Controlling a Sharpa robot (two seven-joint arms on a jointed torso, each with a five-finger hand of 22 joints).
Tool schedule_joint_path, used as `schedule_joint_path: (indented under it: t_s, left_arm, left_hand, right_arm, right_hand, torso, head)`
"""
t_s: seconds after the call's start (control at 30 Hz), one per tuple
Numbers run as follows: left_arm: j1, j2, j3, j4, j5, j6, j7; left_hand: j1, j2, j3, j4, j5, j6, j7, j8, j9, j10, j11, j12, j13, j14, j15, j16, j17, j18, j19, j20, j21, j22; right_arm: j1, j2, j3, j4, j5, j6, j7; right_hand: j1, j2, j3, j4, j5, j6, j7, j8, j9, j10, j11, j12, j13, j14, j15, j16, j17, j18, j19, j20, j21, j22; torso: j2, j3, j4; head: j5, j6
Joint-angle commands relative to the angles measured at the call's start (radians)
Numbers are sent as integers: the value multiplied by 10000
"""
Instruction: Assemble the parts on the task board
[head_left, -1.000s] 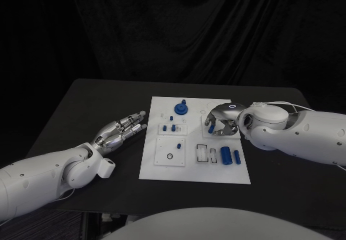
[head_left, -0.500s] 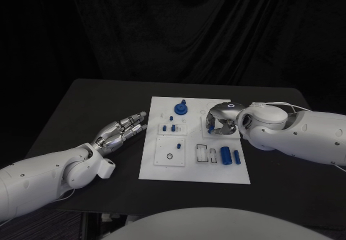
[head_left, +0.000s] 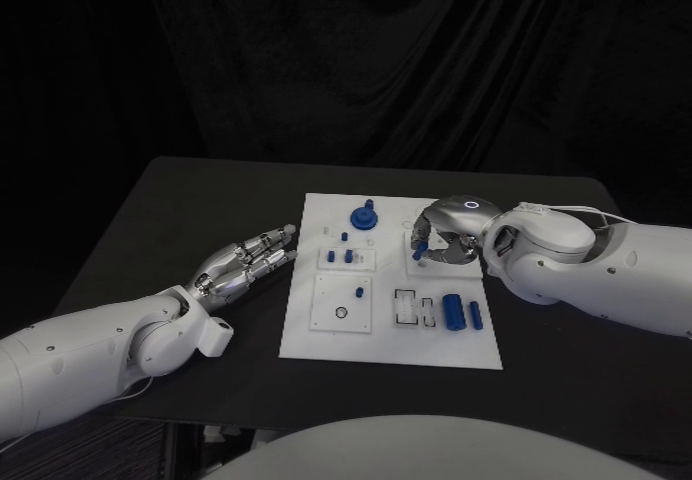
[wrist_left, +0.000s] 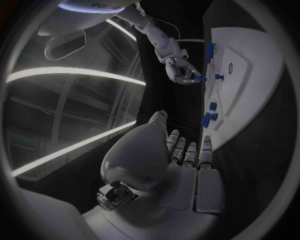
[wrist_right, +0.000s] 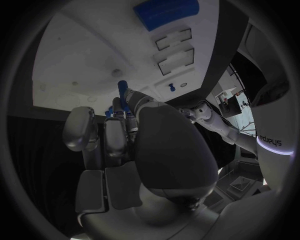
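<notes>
The white task board (head_left: 325, 335) lies in the middle of the black table. My right hand (head_left: 447, 238) hovers over the board's far right part and pinches a small blue peg (head_left: 420, 251) in its fingertips. The right wrist view has the same peg (wrist_right: 122, 86) sticking out past the fingers (wrist_right: 115, 135), just above the board (wrist_right: 81, 55). My left hand (head_left: 245, 262) hovers over the table left of the board with its fingers straight and apart, holding nothing. From the left wrist I see that hand (wrist_left: 184, 162), the board (wrist_left: 247, 75) and the right hand (wrist_left: 180, 69).
On the board stand a blue knob (head_left: 362, 217) at the far side, two short pegs (head_left: 340, 257) in a small block, one peg (head_left: 358, 293) nearer, and blue cylinders (head_left: 460, 310) at the right. My right forearm (head_left: 606, 270) covers the table to the right.
My right hand has drawn a little toward the far side of the board and risen slightly, with the blue peg in it. The left hand has stayed put.
</notes>
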Motion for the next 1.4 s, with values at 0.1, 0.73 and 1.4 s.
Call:
schedule_joint_path:
  t_s: [0.1, 0.73, 1.4]
  left_arm:
    - [-17, 9, 10, 36, 64, 77, 556]
    - [-74, -171, 10, 336, 64, 89, 561]
    - [-172, -43, 11, 174, 65, 181, 525]
  left_hand:
    - [-100, -19, 54, -7, -57, 39, 56, 22, 16, 9, 59, 46, 18, -1, 72, -5, -8, 71, 9, 69, 39, 10]
    - [-38, 10, 160, -77, 26, 24, 78, 18, 13, -1, 85, 45, 15, -25, 14, -16, -17, 79, -40, 19, 13, -102]
    - [-62, 10, 199, -79, -123, -22, 89, 10, 7, -25, 84, 30, 11, -34, 4, -19, -20, 75, -45, 5, 11, -123]
  right_arm:
    - [354, -189, 17, 774, -47, -410, -111]
    - [-352, 1569, 19, 1105, -2376, -26, 565]
    - [-810, 2672, 19, 194, -2553, 790, 788]
  right_hand:
    - [67, 14, -14, -51, 4, 81, 7, 13, 47, 288, -196, -123, 20, -2, -64, -31, 16, -112, 11, -93, 87, 1436]
    - [-131, -299, 156, -276, 676, -28, 15, -268, 181, 632, -204, -635, 46, 271, -87, 189, 486, -237, 293, -128, 750, 1609]
    - [-185, -328, 196, -362, 519, -118, 57, -395, 208, 619, -160, -803, 58, 236, -49, 126, 414, -226, 251, -105, 679, 1587]
  torso:
    - [-23, 2, -2]
    - [-3, -28, 7]
    - [25, -11, 37]
  head:
    - [30, -1]
    - [312, -1]
    - [255, -1]
